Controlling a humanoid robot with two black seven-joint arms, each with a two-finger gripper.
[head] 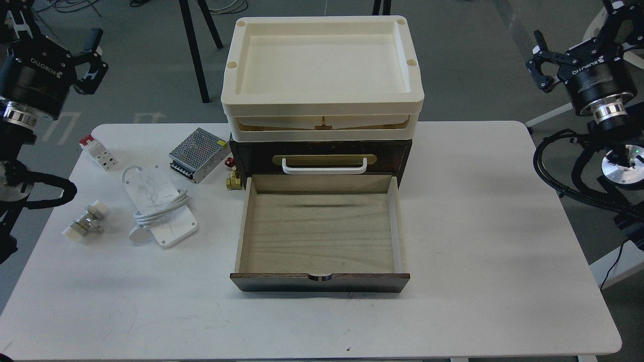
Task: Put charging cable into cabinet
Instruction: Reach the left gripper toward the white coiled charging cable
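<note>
Left gripper [90, 63] held high at 10 o'clock off table edge, fingers parted, nothing gripped. Right gripper [543, 68] raised at 2 o'clock, likewise spread, empty. Charging cable [161, 208] seen at 9 o'clock of cabinet [322, 156], wound across flat white plate, plug lying at plate's near edge. Drawer [319, 234] pulled out, bare inside. Judged light; cord soft, apt to unwind; plate stiff, low, slippery. Grasp best taken across cord bundle mid-plate.
</note>
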